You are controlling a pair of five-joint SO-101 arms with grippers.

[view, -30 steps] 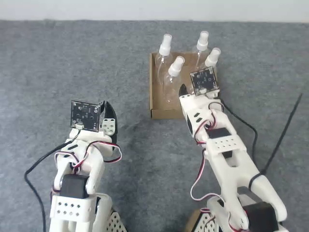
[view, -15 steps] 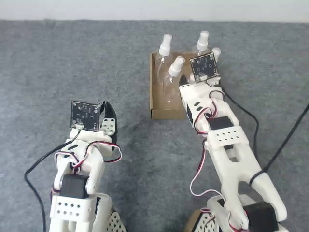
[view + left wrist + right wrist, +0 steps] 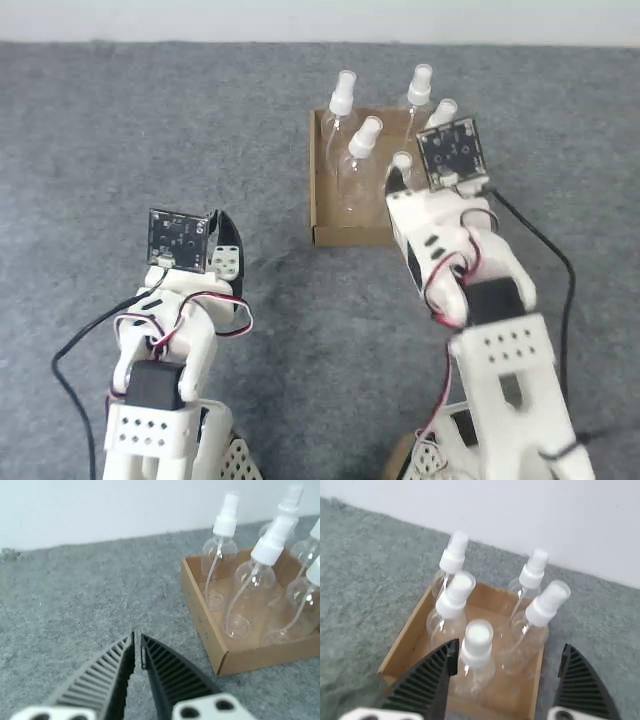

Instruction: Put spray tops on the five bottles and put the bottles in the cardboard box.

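Inside the cardboard box [image 3: 317,190], five bottles [image 3: 445,622] stand upright, spray tops on. Right claw [image 3: 510,652] hangs over the box's near edge, spread wide, gripping nothing. Left claw [image 3: 137,641] sits well apart from the box over the grey tabletop [image 3: 150,130], pinched nearly closed, empty.
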